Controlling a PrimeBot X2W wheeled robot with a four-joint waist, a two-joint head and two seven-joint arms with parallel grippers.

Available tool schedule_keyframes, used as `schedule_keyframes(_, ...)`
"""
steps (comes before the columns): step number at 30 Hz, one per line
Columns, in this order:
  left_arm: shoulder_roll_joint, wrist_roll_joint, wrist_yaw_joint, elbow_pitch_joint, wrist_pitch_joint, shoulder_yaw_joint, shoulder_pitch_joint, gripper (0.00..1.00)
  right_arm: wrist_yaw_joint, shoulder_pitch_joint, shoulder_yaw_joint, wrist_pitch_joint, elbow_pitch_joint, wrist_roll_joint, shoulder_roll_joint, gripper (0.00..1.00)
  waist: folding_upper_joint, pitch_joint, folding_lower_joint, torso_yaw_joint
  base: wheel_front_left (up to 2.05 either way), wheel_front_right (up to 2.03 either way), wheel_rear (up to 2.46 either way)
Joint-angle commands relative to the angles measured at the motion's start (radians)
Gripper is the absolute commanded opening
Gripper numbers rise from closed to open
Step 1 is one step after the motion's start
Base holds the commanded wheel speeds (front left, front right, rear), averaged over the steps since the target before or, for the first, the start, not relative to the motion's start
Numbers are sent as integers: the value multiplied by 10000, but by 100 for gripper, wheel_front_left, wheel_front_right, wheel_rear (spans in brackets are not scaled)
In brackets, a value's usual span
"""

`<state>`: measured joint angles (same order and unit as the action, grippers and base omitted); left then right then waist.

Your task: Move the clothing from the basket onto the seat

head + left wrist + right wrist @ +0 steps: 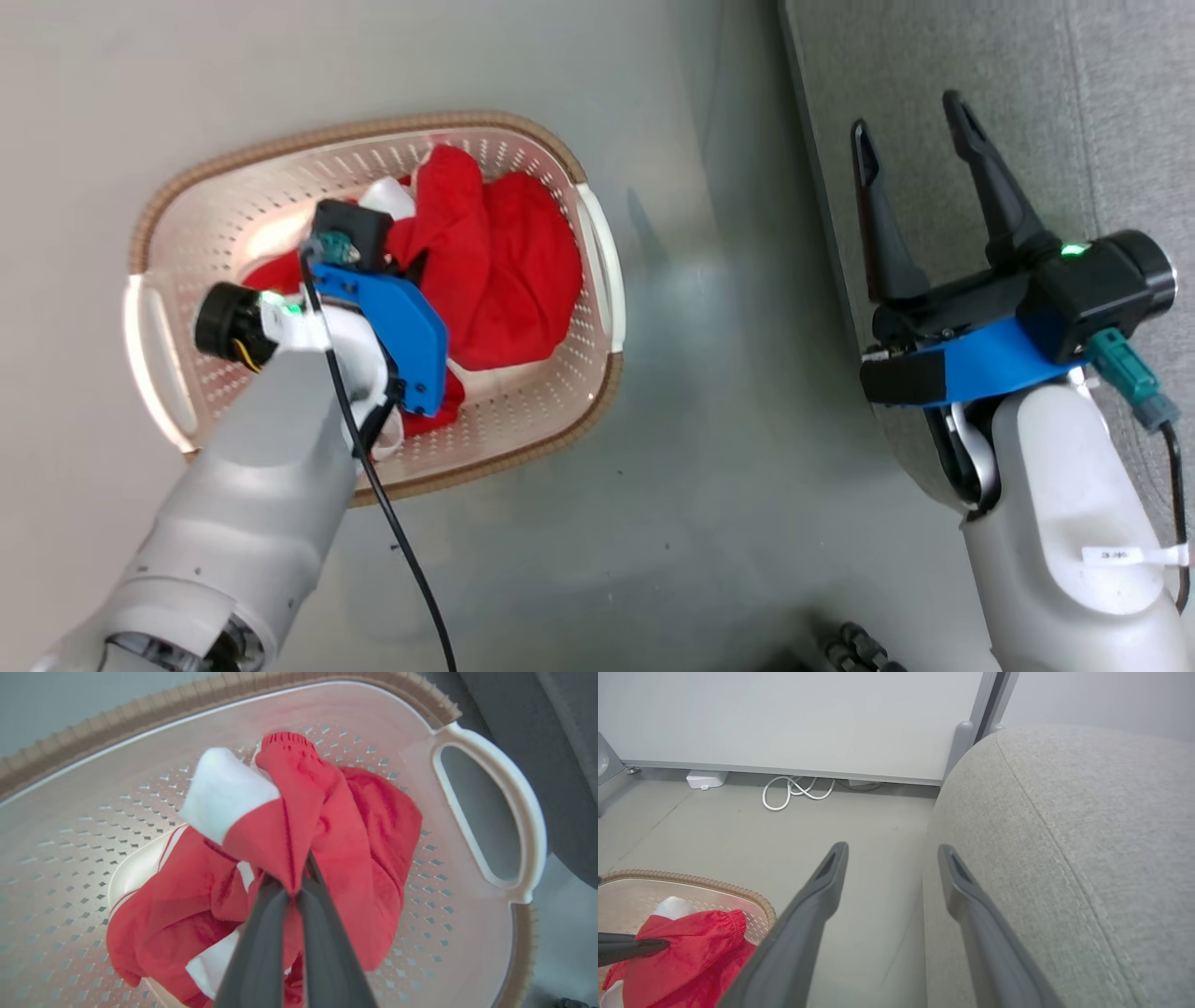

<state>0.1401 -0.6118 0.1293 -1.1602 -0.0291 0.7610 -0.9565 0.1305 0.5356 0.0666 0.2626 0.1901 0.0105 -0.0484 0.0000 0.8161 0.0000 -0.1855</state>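
Basket at left, standing on the grey floor. Clothing lies inside it, bunched in a red heap with white trim showing. Left pincer reaches down into the basket, its 2 fingers closed together on a fold of the clothing; that fold stands in a peak above the heap. A strip of floor separates basket and seat. Right pincer at right: fingers spread wide, nothing between them, over the seat's edge.
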Motion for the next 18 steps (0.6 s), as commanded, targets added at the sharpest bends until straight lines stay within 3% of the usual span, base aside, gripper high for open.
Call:
schedule_keyframes(1,-15,-188,18,144,-239,185,179,0,4,-203,-43,37,71,64,-38,100,0,-456,0,231,0,0,0)
schedule_keyframes(18,-270,-1675,18,1149,-2290,1240,1695,0,4,-1398,-320,37,679,264,-107,100,0,-3334,0,956,0,0,0)
